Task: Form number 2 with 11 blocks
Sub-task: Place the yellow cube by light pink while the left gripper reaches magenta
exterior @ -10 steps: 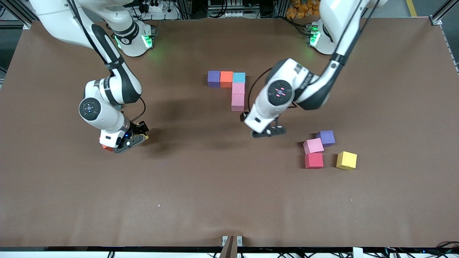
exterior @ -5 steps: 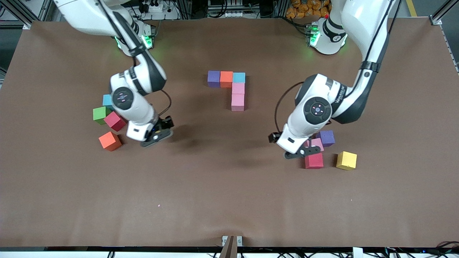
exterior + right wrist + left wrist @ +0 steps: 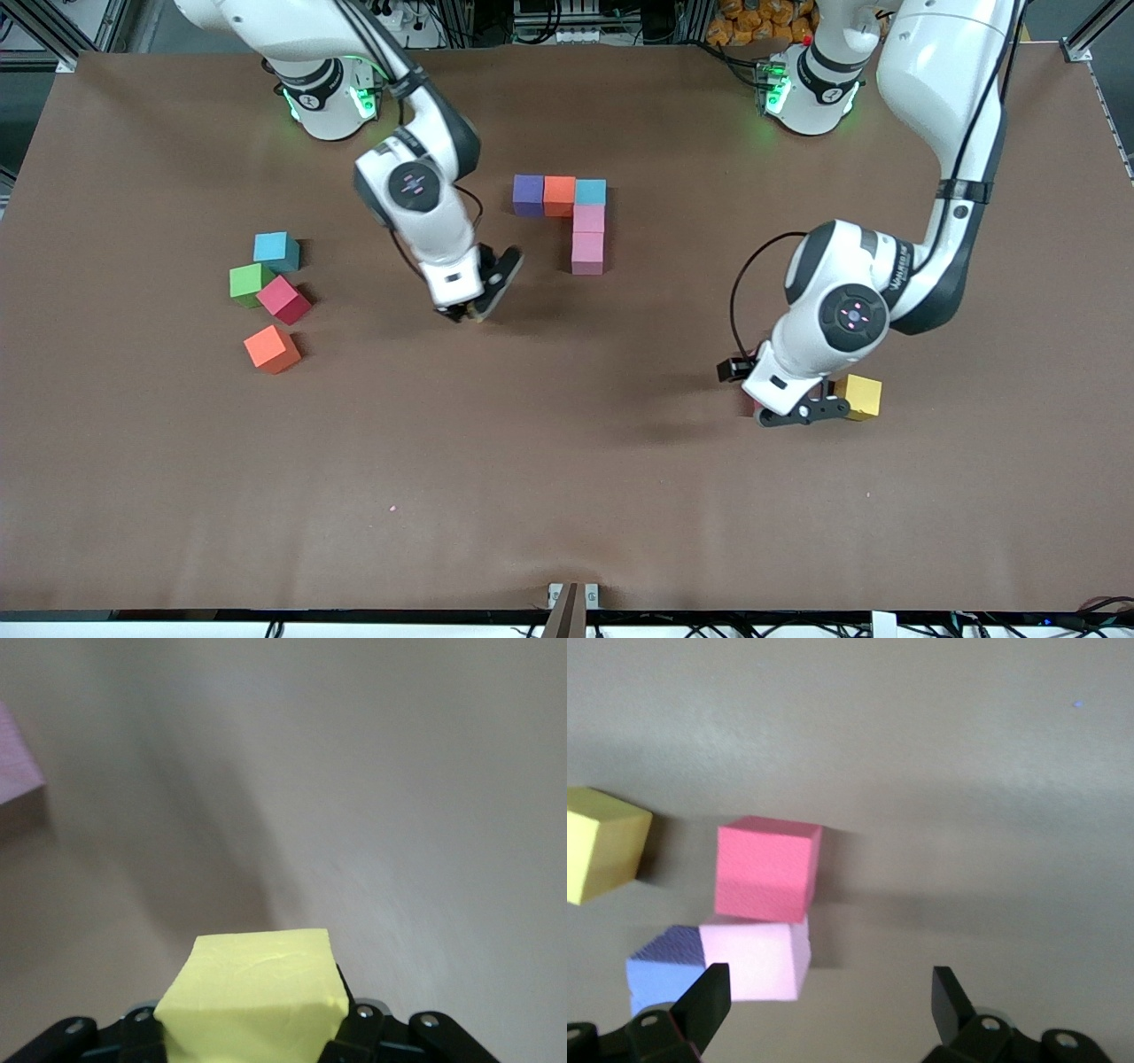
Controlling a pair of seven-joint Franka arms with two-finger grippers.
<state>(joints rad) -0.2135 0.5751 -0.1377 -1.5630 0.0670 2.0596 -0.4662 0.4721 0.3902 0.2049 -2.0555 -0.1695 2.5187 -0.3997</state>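
- dial for this: centre of the table as the front camera sees it, 12 pointing at the robot bases.
- nearest in, around 4 o'clock, the left gripper is hanging over a small clump of blocks with its claw released, fingers spread wide and gripping nothing.
- under it a red cube is touching a pink cube, and a purple cube is sitting right against the pink one.
- a loose yellow cube is lying just beside the red one with a small gap, toward the left arm's end.
- out at 9 o'clock a second bunch is sitting: an orange cube nearest, then a dark red cube touching a green cube, then a blue cube farthest.
- close to the centre, about 10 o'clock, the right gripper is hovering over bare table, clenched on a held yellow cube.
- farthest, at 12 o'clock, the number 2 is only partly laid: a top row of purple block, orange block and light blue block, all touching.
- two pink blocks, upper pink block and lower pink block, are running from the light blue one toward 6.
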